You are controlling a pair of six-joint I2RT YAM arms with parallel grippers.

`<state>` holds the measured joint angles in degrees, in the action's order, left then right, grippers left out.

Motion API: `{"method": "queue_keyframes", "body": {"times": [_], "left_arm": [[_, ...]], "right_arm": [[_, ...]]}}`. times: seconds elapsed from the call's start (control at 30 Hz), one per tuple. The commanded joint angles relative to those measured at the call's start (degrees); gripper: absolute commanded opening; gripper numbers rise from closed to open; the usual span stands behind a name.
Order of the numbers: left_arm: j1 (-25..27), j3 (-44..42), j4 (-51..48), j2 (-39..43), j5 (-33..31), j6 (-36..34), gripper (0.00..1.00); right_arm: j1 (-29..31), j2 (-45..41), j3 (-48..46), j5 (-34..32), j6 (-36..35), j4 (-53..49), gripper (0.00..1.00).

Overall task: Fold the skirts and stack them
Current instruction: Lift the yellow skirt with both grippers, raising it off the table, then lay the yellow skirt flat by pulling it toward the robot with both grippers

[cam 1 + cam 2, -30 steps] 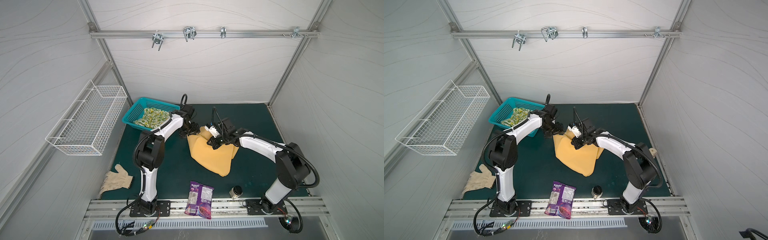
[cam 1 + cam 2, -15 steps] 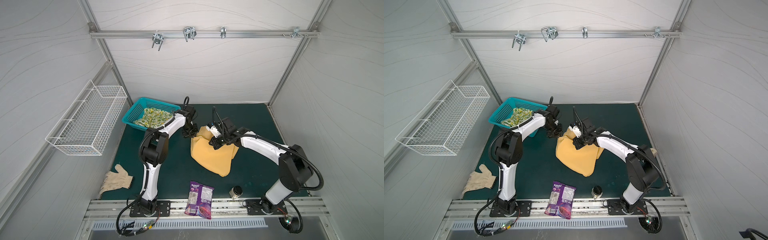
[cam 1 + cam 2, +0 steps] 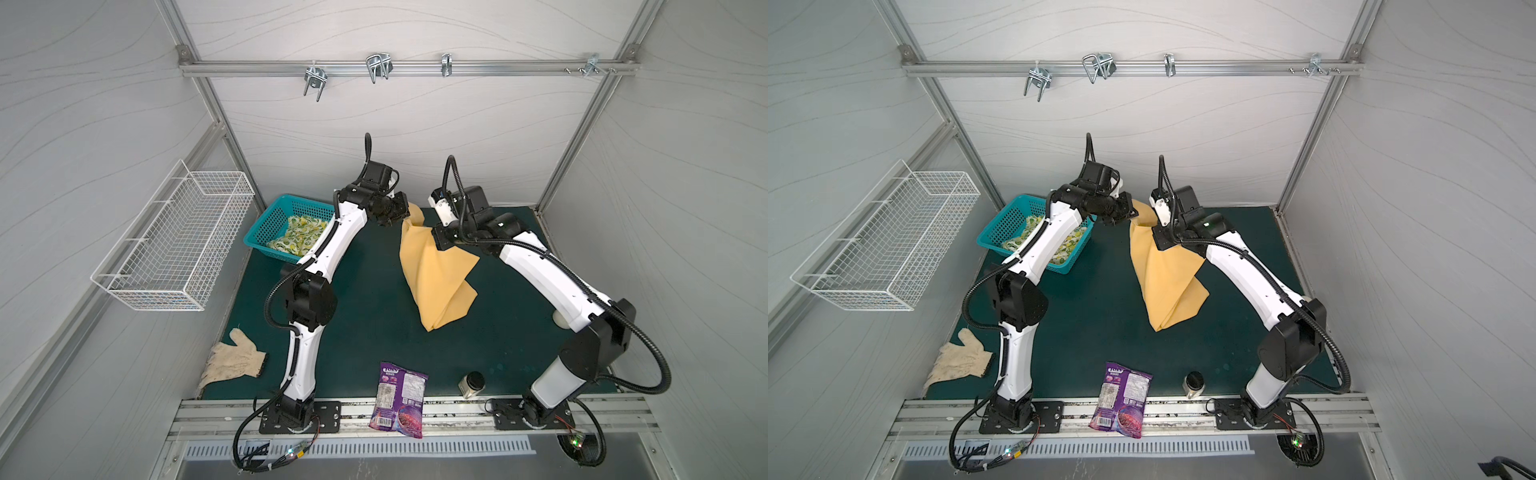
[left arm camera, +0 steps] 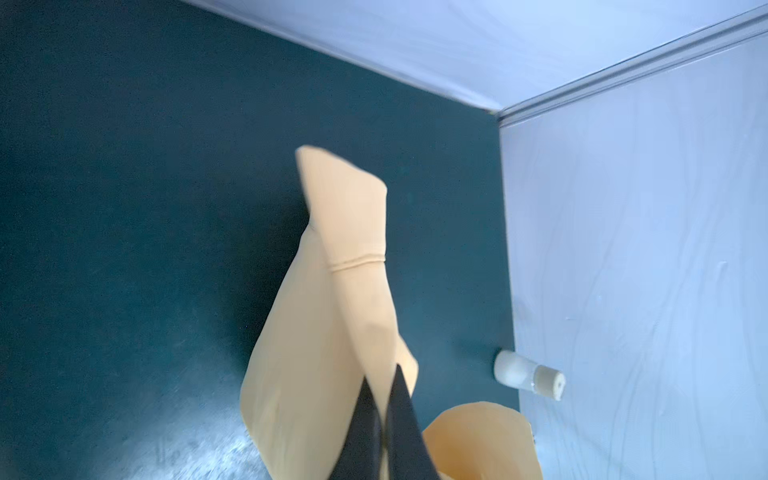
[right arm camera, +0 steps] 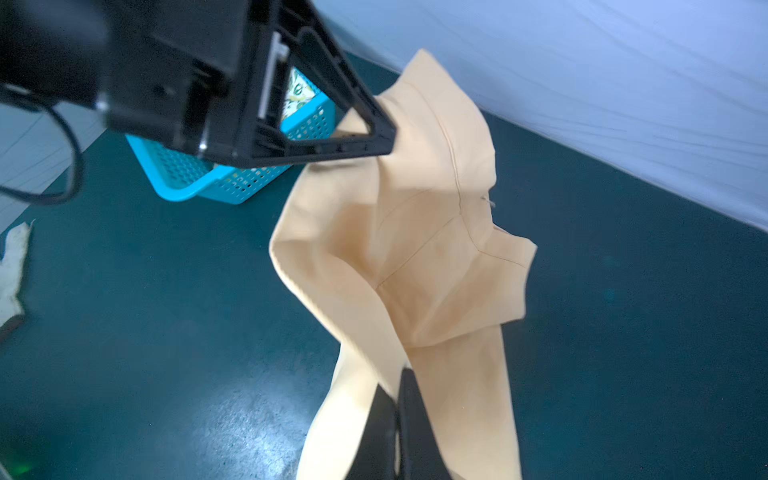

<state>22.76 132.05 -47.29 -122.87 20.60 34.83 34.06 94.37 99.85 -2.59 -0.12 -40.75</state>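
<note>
Mustard skirt (image 3: 432, 282) held up
We have left gripper (image 3: 404, 215) and right gripper (image 3: 439, 242) both clamped on its upper edge.

Both top views look steeply down on everything; wrist cameras closely share the mustard skirt (image 4: 324, 332).

The mustard-yellow skirt (image 3: 1167, 274) hangs in a long fold over the green worktop (image 3: 1100, 324). The left hand (image 3: 1129, 212) and right hand (image 3: 1159, 241) pinch its top edge, close together. Left of the skirt stands a teal basket (image 3: 1007, 216) holding the lemon-print skirt (image 3: 1069, 244). In front of it lie a purple snack bag (image 3: 1123, 399) and a small jar (image 3: 1194, 384).
</note>
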Motion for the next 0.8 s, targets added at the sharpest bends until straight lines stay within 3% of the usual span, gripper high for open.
{"method": "queue_keyframes", "body": {"times": [0.0, 0.13, 0.27, 0.47, 0.77], "left_arm": [[0.1, 0.5, 6.3, 3.5, 0.2, 2.9, 0.0], [0.0, -16.1, 19.8, 14.9, -2.7, 6.0, 0.0], [-0.6, -37.3, 33.1, 26.5, -6.9, 8.8, 0.0], [-1.9, -60.6, 40.8, 36.5, -10.9, 10.4, 0.0], [-4.6, -84.5, 48.3, 39.9, -13.7, 14.0, 0.0]], "right_arm": [[-0.2, 0.7, 6.8, -5.7, -3.4, -7.1, 0.0], [2.8, 0.6, 13.8, -15.9, -7.1, -11.2, 0.0], [6.9, -0.6, 13.7, -21.0, -6.8, -13.7, 0.0], [13.6, -3.7, 1.4, -20.9, 4.8, -16.2, 0.0], [26.8, -2.0, -12.5, -16.5, 21.0, -15.6, 0.0]]}}
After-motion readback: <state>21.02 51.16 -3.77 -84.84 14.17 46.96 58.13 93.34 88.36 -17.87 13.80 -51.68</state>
